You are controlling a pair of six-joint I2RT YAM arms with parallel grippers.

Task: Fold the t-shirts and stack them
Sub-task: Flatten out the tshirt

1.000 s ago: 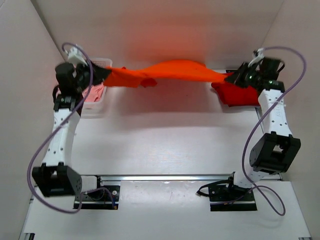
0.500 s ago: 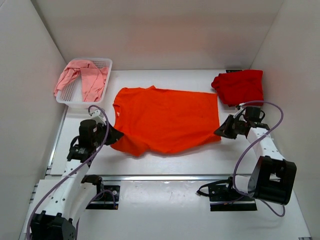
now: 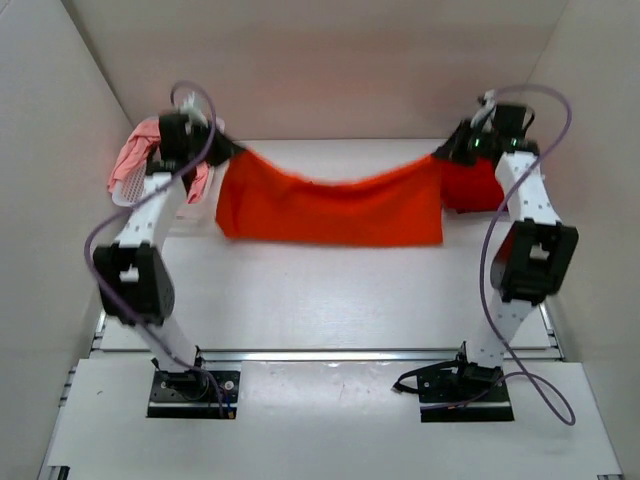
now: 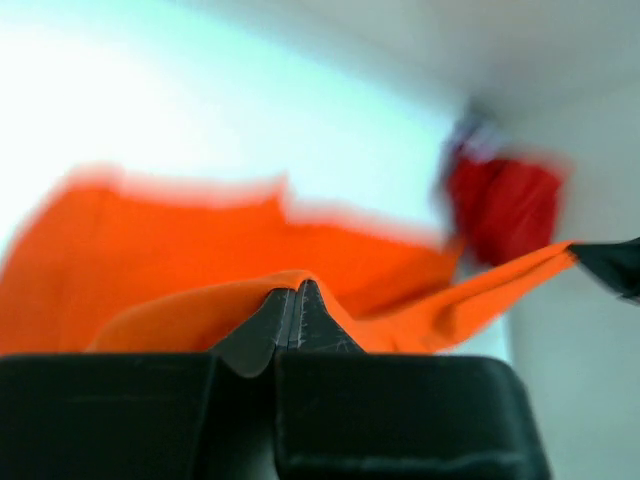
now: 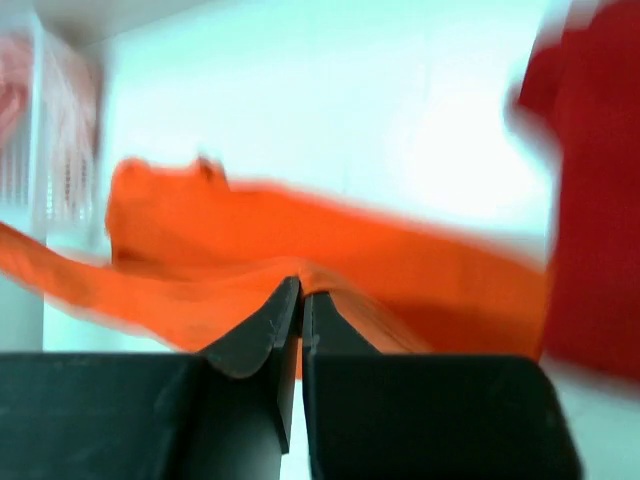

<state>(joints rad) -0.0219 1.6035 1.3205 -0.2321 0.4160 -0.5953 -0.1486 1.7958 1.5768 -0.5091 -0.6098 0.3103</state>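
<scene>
My left pincer (image 4: pixel 291 298) and right pincer (image 5: pixel 301 294), both clamped on the orange shirt (image 3: pixel 330 208), hold it stretched above the table's (image 3: pixel 330 290) far edge (sagging mid-span), probably to fold it; red shirt (image 3: pixel 473 186) in the far-right corner.

Bright, even overhead light, soft shadow on table (image 3: pixel 330 300) beneath orange shirt (image 3: pixel 330 212); wrist views motion-blurred, bluish-white background, only fingers (image 4: pixel 262 328) sharp.

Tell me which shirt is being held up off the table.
The bright orange t-shirt, stretched between the left hand and right hand. The red t-shirt lies at far right; the pink t-shirt sits in the basket.
</scene>
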